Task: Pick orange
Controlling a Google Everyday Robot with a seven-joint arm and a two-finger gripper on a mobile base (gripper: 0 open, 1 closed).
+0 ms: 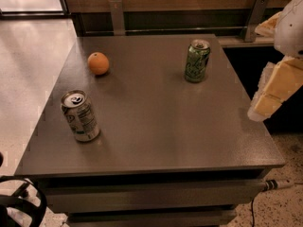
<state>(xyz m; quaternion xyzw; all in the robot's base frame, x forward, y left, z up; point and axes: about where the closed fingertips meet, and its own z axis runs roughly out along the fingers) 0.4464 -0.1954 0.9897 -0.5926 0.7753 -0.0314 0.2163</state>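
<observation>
The orange (98, 63) is a small round fruit that sits on the grey table (156, 126) at its far left, upright and free of other things. My gripper (273, 94) is the white and pale yellow shape at the right edge of the view. It hangs beside the table's right edge, far to the right of the orange and not touching anything.
A green can (197, 61) stands at the table's far right, between the gripper and the orange. A white can (80, 116) stands near the front left. A wall rail with metal brackets (117, 16) runs behind the table. A black wheel (21, 207) shows at bottom left.
</observation>
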